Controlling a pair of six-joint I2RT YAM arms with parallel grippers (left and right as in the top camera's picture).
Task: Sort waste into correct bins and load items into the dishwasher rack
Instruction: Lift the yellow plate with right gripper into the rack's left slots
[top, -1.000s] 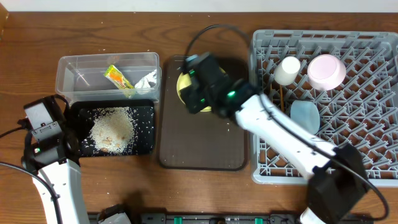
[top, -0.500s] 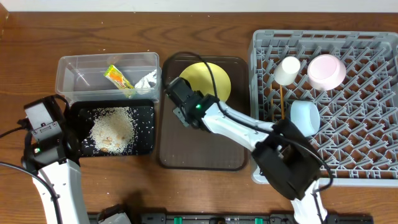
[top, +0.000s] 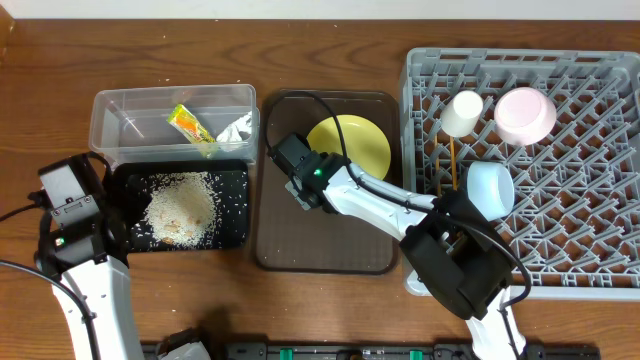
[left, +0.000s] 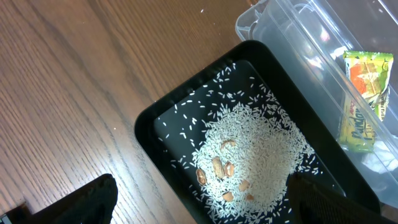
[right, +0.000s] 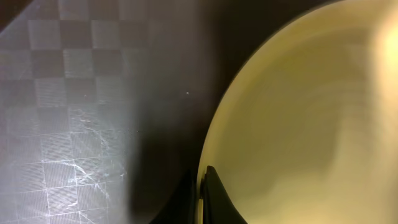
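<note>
- The right end effector (right: 202, 186) is pinching the rim of the yellow plate (top: 355, 145). Its fingers are pressing together on the plate's left edge, and in the wrist view the two dark tips are sitting either side of the pale rim.
- The plate is lying over the far half of the dark brown serving tray (top: 320, 250). That tray is sitting on the worktop (top: 300, 50) between the bins and the rack. Whether the plate is lifted clear of the tray, I cannot tell.
- The left end effector (left: 205, 202) is hanging with its fingers spread wide, gripping nothing, over the left end of the black tray (top: 237, 238).
- The rice grains (top: 180, 208) are lying in a heap in the middle of that black tray, with strays scattered around. A few tan bits are showing in the heap in the left wrist view.
- The clear tub (top: 110, 105) is sitting just behind the black tray, touching it or nearly so. It is holding the snack wrapper (top: 192, 128) and the crumpled silvery scrap (top: 235, 130) side by side.
- Over on the right, the grey dishwasher rack (top: 600, 200) is carrying the white cup (top: 462, 112) and the pink bowl (top: 525, 115) in its far-left part.
- The light blue bowl (top: 490, 188) is sitting nearer the front, and the chopsticks (top: 452, 160) are lying between the cup and the blue bowl, by the rack's left wall.
</note>
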